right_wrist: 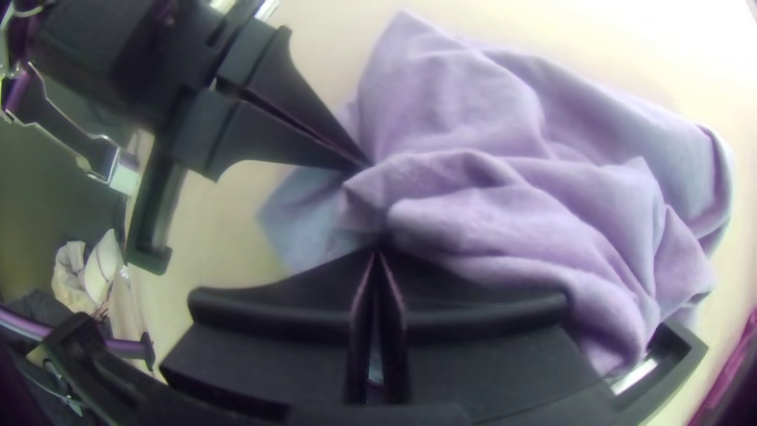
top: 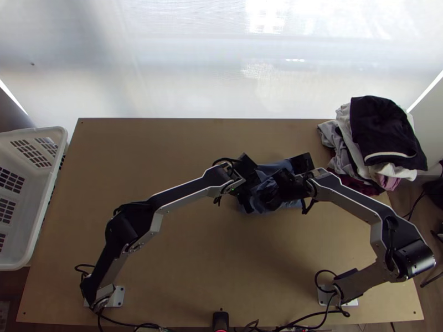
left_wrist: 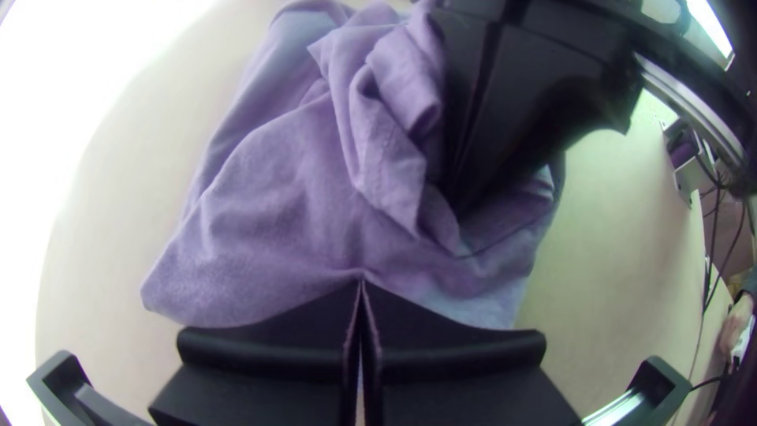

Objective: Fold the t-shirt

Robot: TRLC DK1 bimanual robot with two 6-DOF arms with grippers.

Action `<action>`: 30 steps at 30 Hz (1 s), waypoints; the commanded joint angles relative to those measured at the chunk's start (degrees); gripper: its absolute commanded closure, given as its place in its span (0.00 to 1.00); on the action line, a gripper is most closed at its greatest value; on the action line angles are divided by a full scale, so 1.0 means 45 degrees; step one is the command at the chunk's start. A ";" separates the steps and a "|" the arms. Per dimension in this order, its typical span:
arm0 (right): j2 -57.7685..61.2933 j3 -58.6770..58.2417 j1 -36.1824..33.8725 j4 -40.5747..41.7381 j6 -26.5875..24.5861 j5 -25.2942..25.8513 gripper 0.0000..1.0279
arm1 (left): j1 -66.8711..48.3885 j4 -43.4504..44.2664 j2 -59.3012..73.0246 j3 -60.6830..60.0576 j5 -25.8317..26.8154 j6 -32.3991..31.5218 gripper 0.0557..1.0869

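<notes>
Left hand (left_wrist: 361, 282) and right hand (right_wrist: 378, 252) are closed, each pinching the t-shirt (left_wrist: 268, 213), which is bunched on the desk (top: 166, 249), right of centre, towards the far edge. No neat fold is made out; flattening and folding are judged outstanding. Pinches are disclosed by the wrist views, desk position by the top view.

"Where was the basket (top: 40, 188)?"
"Left, beside the table (top: 166, 265)."
"And the clothes pile (top: 382, 127)?"
"At the table's far right corner."
"The t-shirt (left_wrist: 300, 197)?"
"On the table, between them, nearer the pile."
</notes>
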 commanded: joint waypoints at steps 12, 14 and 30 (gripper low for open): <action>-0.0541 0.1379 -0.4515 -0.0689 -0.1468 0.0590 0.97 | 0.0125 -0.0120 0.0380 -0.0148 -0.0011 0.0583 0.97; -0.0638 0.1340 -0.5199 -0.0884 -0.1702 0.0590 0.97 | 0.0125 -0.0159 0.0380 -0.0148 -0.0011 0.0661 0.96; -0.3763 0.0832 -0.6058 -0.2759 -0.1448 0.0551 0.97 | 0.0164 -0.0315 -0.0225 -0.0460 -0.0207 0.0954 0.96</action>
